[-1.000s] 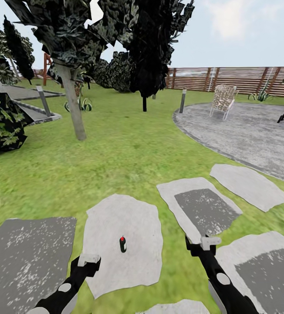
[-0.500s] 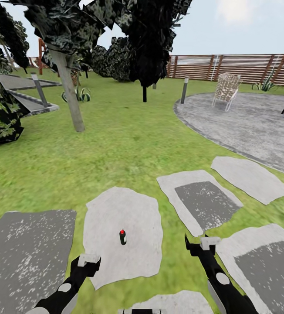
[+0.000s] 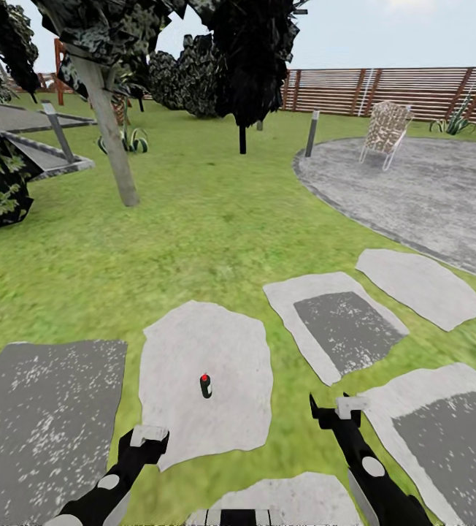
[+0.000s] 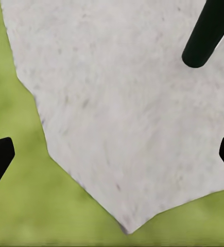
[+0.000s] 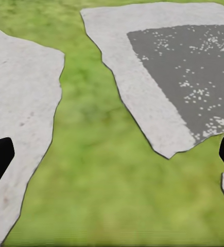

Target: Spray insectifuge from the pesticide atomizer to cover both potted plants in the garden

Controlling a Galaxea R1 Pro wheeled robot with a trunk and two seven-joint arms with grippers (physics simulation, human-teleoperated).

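- Nothing of the task done yet, judging by the scene: atomizer standing upright, unheld, on a pale stone in the lawn.
- Hanging low, left tool and right tool, both spread open and empty; atomizer sitting between them, a little ahead.
- Remaining: reaching down, gripping the atomizer, finding both potted plants, spraying each fully.
- Possibly showing one plant far off by a trunk; too small for certainty.
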